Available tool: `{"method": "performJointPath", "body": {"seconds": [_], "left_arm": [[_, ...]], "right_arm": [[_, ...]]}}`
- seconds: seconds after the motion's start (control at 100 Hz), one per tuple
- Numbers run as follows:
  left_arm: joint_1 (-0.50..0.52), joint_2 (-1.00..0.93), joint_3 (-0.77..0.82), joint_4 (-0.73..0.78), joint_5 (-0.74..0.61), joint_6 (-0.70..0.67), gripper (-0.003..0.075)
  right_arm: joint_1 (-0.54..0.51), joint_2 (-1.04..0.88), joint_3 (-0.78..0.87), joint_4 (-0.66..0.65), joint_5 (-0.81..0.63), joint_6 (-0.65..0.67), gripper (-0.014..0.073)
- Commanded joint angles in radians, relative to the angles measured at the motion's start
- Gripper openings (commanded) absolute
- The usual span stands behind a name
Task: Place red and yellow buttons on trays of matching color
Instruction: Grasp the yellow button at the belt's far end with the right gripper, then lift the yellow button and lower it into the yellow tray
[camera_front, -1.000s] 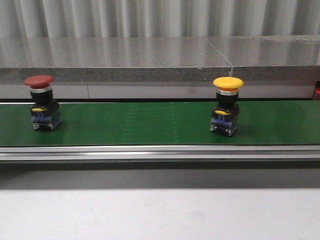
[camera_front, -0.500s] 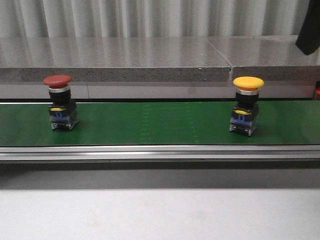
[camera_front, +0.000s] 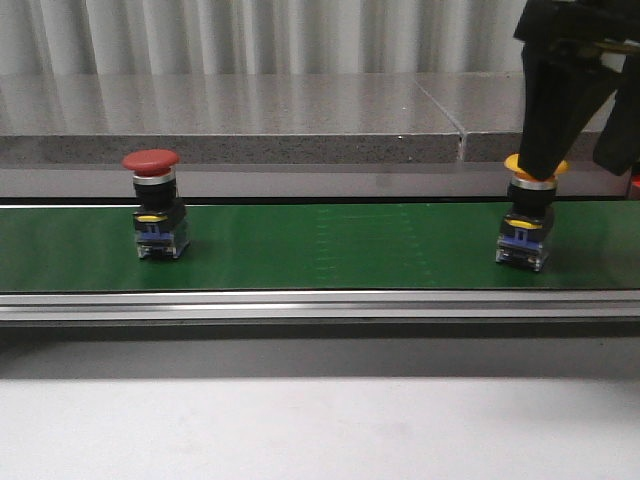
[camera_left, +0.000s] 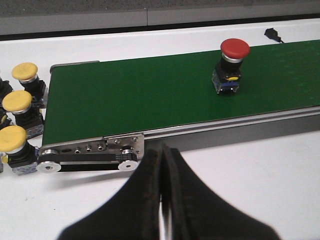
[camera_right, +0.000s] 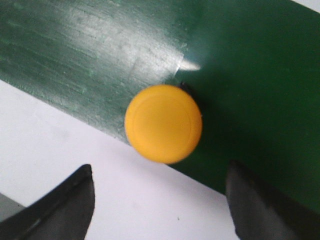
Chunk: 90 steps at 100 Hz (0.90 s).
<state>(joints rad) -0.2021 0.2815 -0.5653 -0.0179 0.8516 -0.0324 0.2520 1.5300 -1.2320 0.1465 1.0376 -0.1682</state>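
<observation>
We see a green conveyor belt (camera_front: 320, 245) running across a white table (camera_front: 320, 430), with a grey stone ledge (camera_front: 230, 125) and corrugated wall behind. The red button (camera_front: 155, 205) stands upright on the belt's left part; the yellow button (camera_front: 528, 215) stands towards the right. Our right gripper (camera_right: 160, 200) hangs spread wide above it. Our left gripper (camera_left: 162, 200) sits pressed closed, beside spare yellow buttons (camera_left: 17, 125)

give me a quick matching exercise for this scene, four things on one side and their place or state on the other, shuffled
Things:
1. red button
2. yellow button
3. left gripper
4. right gripper

Places or states:
A. open, above a button
B. shut, off the belt
C. on the belt's left part, no gripper near
D. on the belt's right part, under a gripper

Pairs: 1-C, 2-D, 3-B, 4-A
</observation>
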Motion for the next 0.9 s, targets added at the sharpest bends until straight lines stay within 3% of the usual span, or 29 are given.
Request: {"method": "performJointPath", "body": {"seconds": [0.0,0.09,0.26,0.38,0.65,0.89], "left_arm": [[-0.006,0.01,-0.025,-0.004,-0.066,0.001,-0.002],[-0.006,0.01,-0.025,-0.004,-0.066,0.001,-0.002],[-0.006,0.01,-0.025,-0.004,-0.066,0.001,-0.002],[-0.006,0.01,-0.025,-0.004,-0.066,0.001,-0.002],[-0.006,0.01,-0.025,-0.004,-0.066,0.001,-0.002],[-0.006,0.01,-0.025,-0.004,-0.066,0.001,-0.002]], "right_arm": [[0.003,-0.003,-0.036,0.003,-0.071,-0.016,0.0544],[0.001,0.016,-0.036,-0.024,-0.101,-0.016,0.0486],[0.001,0.022,-0.036,-0.028,-0.131,-0.016,0.0239],[0.001,0.022,-0.036,-0.028,-0.137,-0.016,0.0123],[-0.054,-0.018,-0.047,-0.042,-0.14,-0.015,0.0057],[-0.217,-0.081,-0.048,-0.042,-0.165,0.001,0.0057]]}}
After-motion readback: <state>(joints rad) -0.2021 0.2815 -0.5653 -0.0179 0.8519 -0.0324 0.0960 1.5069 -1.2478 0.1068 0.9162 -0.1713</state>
